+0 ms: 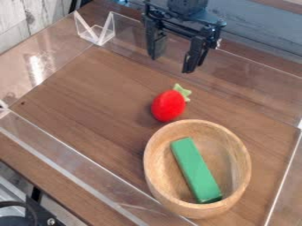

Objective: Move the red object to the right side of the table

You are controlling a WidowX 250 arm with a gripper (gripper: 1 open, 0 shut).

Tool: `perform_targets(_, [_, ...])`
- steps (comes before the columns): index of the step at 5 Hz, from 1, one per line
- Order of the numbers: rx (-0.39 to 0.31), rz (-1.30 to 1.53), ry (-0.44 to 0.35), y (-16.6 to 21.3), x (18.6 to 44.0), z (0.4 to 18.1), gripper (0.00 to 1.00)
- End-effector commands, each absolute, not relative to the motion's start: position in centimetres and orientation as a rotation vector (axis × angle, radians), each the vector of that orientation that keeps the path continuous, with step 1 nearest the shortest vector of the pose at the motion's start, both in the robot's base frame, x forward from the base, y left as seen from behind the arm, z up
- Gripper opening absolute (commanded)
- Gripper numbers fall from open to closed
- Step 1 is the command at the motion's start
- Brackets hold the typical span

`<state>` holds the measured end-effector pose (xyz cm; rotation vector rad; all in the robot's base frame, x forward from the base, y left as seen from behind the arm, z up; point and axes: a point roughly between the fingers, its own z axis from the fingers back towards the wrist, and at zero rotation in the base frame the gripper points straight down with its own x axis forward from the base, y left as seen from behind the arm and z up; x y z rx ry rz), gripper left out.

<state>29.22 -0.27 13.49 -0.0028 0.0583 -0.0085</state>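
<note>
We are looking at the table (pixel 94 97), a dark brown wood-grain top that is taking almost the whole view, with low clear acrylic walls (pixel 71 163) running along its edges. We are using the wooden bowl (pixel 160 181) as our landmark; it is sitting near the front right part of the table, round and light in colour. Inside this bowl a green block (pixel 196 169) is lying flat, long and rectangular, with one end pointing toward the front rim of the bowl. Far behind the bowl, near the back edge of the table, the gripper (pixel 172 53) is hanging above the surface and pointing down; we are seeing its two dark fingers (pixel 154 42) standing clearly apart, with nothing between them. Further from the bowl, toward the back left corner, a small clear folded stand (pixel 94 29) is resting on the table. The red object (pixel 169 104) is lying on the bare wood just behind the bowl, close to its back rim, with its green leafy top pointing away from the bowl. It is sitting between the bowl and the gripper, and the gripper is not touching it.
</note>
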Motion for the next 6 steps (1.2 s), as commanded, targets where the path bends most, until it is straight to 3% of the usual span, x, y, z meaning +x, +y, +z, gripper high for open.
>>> perform_targets(1, [0.001, -0.118, 0.083, -0.3, 29.4, 12.8, 1.0])
perform_targets(3, [-0.003, -0.119, 0.115, -1.4, 27.7, 9.2, 1.0])
perform_targets(6, [0.009, -0.204, 0.12, 1.4, 29.4, 7.1, 1.0])
